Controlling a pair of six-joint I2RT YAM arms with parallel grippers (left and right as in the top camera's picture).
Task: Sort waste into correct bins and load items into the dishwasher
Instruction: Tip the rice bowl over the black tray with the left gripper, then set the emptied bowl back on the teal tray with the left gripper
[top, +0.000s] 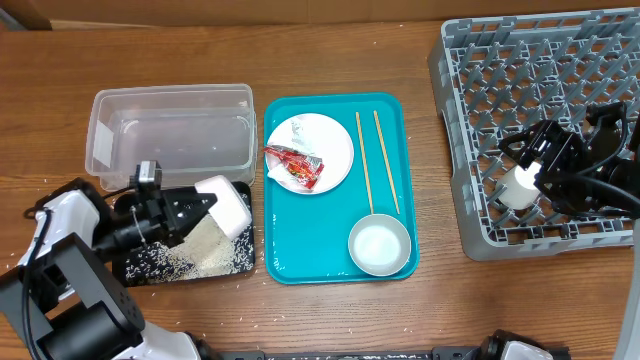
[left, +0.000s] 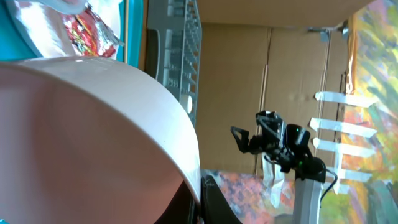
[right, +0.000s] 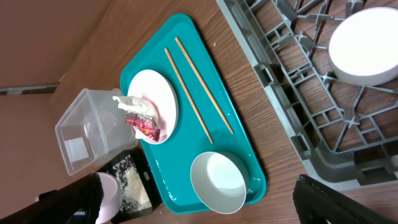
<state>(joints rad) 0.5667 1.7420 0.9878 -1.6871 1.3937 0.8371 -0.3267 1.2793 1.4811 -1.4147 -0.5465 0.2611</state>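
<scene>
My left gripper (top: 205, 205) is shut on the rim of the smaller white dish (top: 228, 205) and holds it tilted over the black tray (top: 150, 268), where rice (top: 200, 250) lies. In the left wrist view the dish (left: 93, 137) fills the left half of the frame. The clear tub (top: 170, 130) stands behind. The white plate (top: 325, 140) on the teal tray carries the red wrapper (top: 297, 167) and the tissue (top: 295, 130). Chopsticks (top: 375, 160) and the white bowl (top: 380, 243) lie beside it. My right gripper (top: 535, 170) is open over the grey rack (top: 500, 80), above the white cup (right: 364, 46).
The teal tray (top: 335, 265) sits mid-table between the bins and the rack. Loose rice grains are scattered on the wood near the black tray's front edge. The rack's left wall stands close to the teal tray's right side.
</scene>
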